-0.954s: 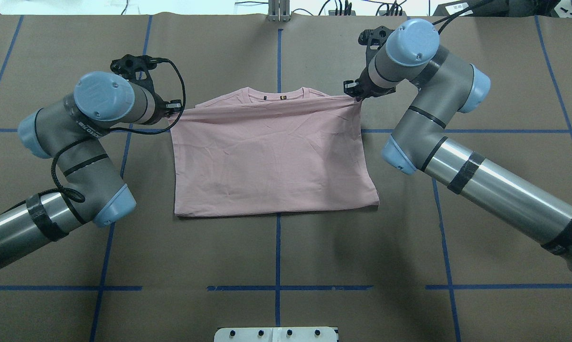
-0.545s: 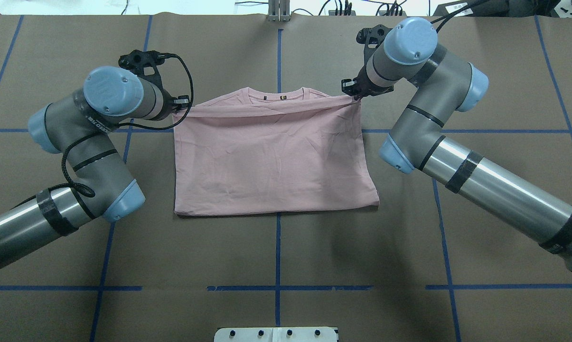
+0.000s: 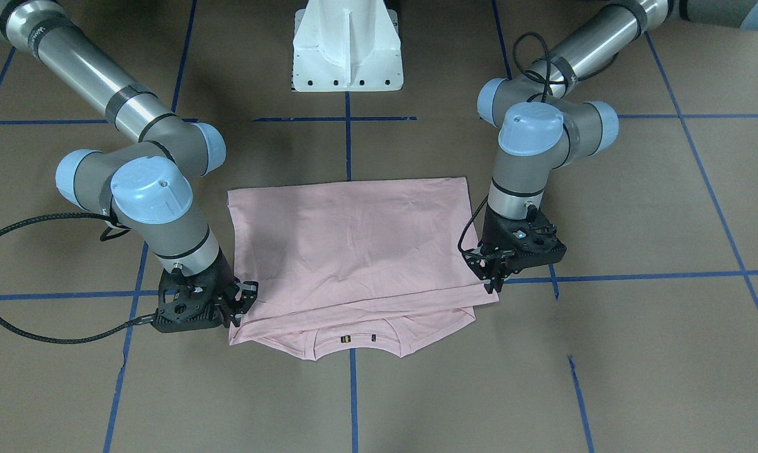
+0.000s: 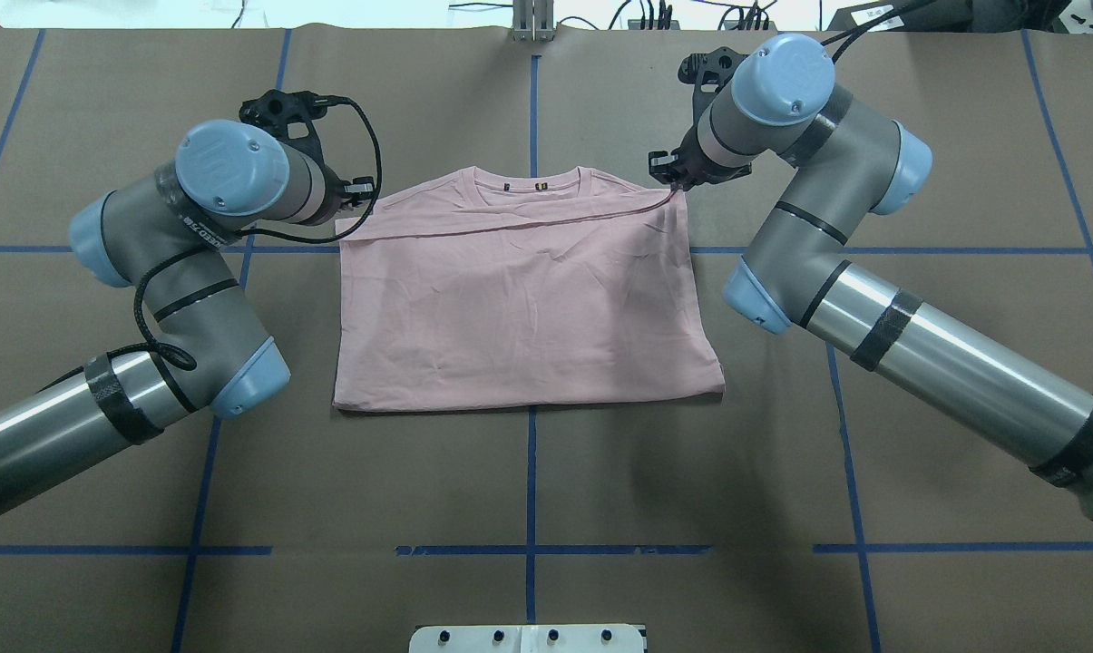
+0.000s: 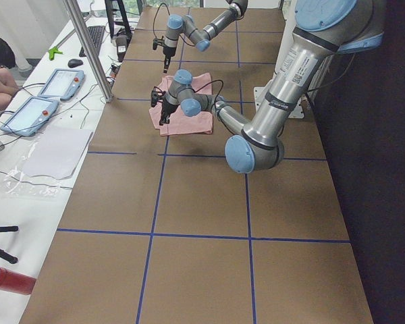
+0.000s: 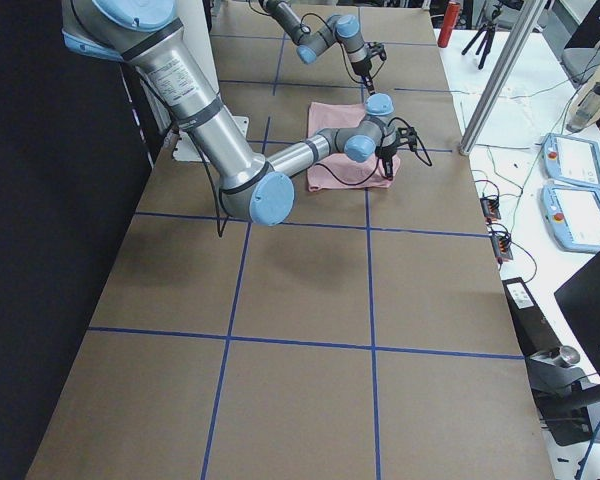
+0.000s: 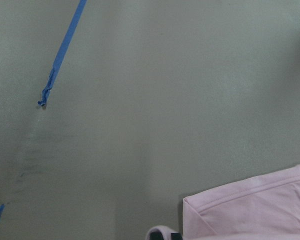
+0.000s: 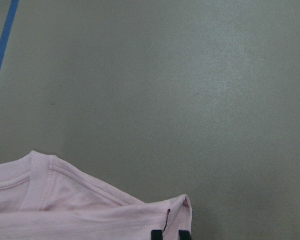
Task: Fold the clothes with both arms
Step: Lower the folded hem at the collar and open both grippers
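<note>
**Overhead view.** A pale pink T-shirt [image 4: 519,308] lies on the brown counter [image 4: 691,472] at the centre of the frame. It is folded in half, so that the upper layer covers most of the lower one. The collar [image 4: 528,181] and the shoulders of the lower layer show beyond the upper layer's far edge. That edge runs at a slant, nearer the collar on the frame's right than on its left. Blue tape lines [image 4: 530,472] divide the counter into squares.

The left arm [image 4: 174,299] enters from the lower left. The left gripper [image 4: 357,195] is at the upper layer's left corner, its jaws starting to open on the cloth. The left wrist view shows a curl of pink fabric beside a dark fingertip.

The right arm [image 4: 918,345] enters from the lower right. The right gripper [image 4: 668,177] is at the right corner, its jaws slightly open around a raised ridge of fabric.

**Front-facing view.** Both grippers point down at the corners nearest the camera. The white pedestal [image 3: 347,44] stands at top centre.
</note>
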Controlling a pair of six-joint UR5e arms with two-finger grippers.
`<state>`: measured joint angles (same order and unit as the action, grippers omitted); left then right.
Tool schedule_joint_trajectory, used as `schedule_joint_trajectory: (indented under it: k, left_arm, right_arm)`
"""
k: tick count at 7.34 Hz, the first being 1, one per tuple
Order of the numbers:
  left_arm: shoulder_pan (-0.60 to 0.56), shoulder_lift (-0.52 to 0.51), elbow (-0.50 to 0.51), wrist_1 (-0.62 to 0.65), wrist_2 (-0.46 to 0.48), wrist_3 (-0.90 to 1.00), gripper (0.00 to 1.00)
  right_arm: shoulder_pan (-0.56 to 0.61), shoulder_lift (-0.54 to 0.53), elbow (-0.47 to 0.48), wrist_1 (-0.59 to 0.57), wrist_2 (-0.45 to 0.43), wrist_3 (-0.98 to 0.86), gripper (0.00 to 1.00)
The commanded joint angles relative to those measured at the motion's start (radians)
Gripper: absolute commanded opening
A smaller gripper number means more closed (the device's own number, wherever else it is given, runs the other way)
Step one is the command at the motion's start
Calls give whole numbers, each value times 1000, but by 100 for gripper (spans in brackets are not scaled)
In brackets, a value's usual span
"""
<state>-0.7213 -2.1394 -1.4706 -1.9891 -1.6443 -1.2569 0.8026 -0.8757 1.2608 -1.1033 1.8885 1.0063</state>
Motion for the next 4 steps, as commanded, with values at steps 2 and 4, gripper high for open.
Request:
schedule_joint_trajectory:
  k: [2,4]
  left_arm:
    - [-6,-2,-45,6,-38,-1,100]
    - [-3,9,-95,7,-67,-10,100]
  right_arm:
    - [7,-70,102,-7,114,21,100]
    - [-23,-231,311,-53,126,148,100]
